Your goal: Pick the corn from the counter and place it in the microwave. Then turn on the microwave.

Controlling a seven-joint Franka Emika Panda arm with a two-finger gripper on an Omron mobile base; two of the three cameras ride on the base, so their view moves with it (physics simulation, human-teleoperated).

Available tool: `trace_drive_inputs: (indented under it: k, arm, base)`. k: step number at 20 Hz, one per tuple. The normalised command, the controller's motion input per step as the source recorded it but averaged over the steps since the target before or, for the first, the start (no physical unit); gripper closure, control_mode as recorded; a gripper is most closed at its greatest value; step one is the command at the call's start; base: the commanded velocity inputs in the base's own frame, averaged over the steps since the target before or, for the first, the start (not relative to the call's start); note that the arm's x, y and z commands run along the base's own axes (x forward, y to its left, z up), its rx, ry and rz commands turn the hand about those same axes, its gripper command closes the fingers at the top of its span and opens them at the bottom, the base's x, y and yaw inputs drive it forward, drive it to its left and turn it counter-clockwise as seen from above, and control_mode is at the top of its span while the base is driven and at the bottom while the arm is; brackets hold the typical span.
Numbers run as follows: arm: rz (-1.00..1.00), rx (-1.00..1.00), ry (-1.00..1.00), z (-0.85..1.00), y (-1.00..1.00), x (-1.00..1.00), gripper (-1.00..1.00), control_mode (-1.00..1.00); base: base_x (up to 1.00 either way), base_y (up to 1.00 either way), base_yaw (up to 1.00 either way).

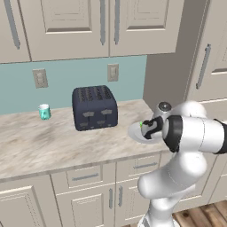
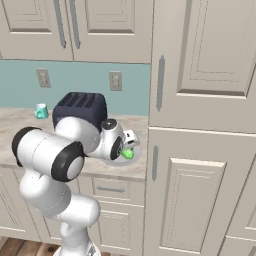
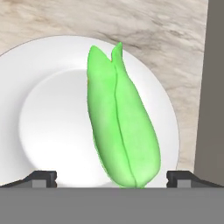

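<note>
Corn (image 3: 122,127): one green cob in its husk, lying on the plate, pointed tips away from the hand.
Plate (image 3: 48,127): one, white, on the tabletop (image 1: 40,142) right of the toaster.
Toaster (image 1: 94,107): one, dark.
Cup (image 1: 44,111): one small teal cup, left of the toaster.
Arm: elbow bent, hand held low over the plate.
Gripper (image 3: 111,178): jaws wide, one tip either side of the corn's blunt end, holding nothing.

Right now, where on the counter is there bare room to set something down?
Free: the counter between the teal cup and toaster, and the front strip before the toaster. Crowded: the right end, where the plate holds the corn under the open gripper.
</note>
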Motion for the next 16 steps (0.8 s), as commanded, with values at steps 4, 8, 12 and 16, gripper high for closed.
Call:
trace_drive_inputs:
  k: [4,8,12,16]
  arm:
    - [0.0,0.0,0.0,-0.09,-0.04,0.16,-1.0,-1.0]
    - [0.0,0.0,0.0,-0.06,-0.02,0.14,-1.0,-1.0]
    - [0.0,0.0,0.0,-0.07,0.0,0.1,-1.0,-1.0]
    - [0.0,0.0,0.0,-0.08,-0.01,0.09,-1.0,-1.0]
  base:
    - [0.0,0.0,0.0]
    - [0.0,0.0,0.0]
    - [0.0,0.0,0.0]
    - [0.0,0.0,0.0]
